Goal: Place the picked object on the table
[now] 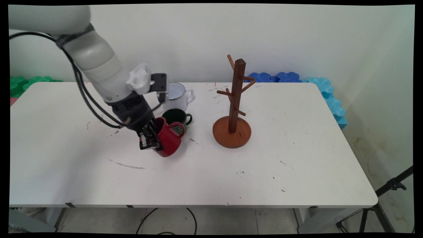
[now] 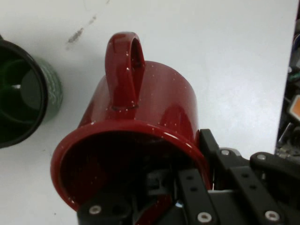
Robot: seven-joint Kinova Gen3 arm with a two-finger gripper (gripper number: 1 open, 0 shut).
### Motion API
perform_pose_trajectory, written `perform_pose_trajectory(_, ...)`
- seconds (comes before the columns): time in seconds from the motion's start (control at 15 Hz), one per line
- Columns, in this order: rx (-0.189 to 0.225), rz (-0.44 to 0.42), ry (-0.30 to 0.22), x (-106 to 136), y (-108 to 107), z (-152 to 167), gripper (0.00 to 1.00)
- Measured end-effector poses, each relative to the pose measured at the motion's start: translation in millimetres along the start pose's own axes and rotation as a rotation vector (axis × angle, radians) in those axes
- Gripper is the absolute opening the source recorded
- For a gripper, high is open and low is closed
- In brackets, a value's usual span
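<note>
**Red mug tilted in the gripper's hold**

The table (image 1: 297,158) carries a wooden mug tree (image 1: 235,109) right of centre. Left of the tree, the arm (image 1: 99,66) reaches down to the gripper (image 1: 152,138), whose fingers clamp the rim of the red mug (image 2: 140,122), one inside and one outside. The mug is tilted, handle up in the hand view. Just behind it stands a green mug (image 1: 176,117), with a white mug (image 1: 178,96) farther back.

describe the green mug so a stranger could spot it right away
Start at the wooden mug tree near the table's middle and look to its left, where three mugs cluster. The green mug stands between the white mug behind it and the red mug in the gripper; it is the smallest and darkest.
</note>
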Motion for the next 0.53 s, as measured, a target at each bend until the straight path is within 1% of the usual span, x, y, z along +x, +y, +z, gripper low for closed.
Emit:
perform_pose_trajectory(0.2,0.023,0.003,-0.037,11.0,2.3,14.0,0.00)
perform_pose_trajectory(0.53,0.057,-0.001,-0.082,27.2,5.6,36.9,0.00)
